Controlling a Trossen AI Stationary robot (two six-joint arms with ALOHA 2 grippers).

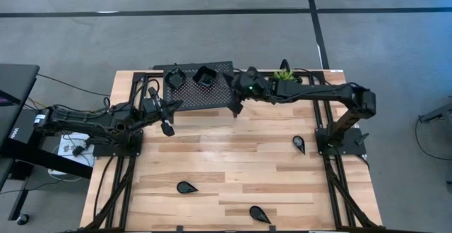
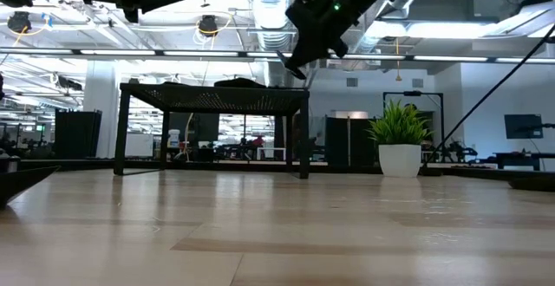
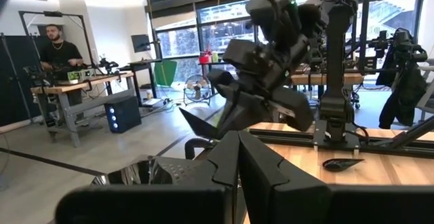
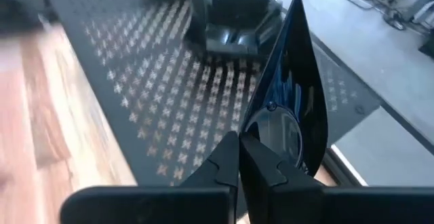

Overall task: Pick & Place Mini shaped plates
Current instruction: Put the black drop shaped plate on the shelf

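High view: right hand (image 1: 236,108) is held at the stand (image 1: 212,95) edge; left hand (image 1: 167,128) is pinched together, empty, alongside.

Right wrist view: a teardrop plate (image 4: 288,108) is clamped by its rim only. Slip or tilt at release is judged likely.

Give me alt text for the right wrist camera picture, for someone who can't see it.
The right tool is shut on the edge of a glossy black teardrop-shaped mini plate, held over a black perforated metal stand. A glossy black wavy-edged square plate sits farther along on the stand.
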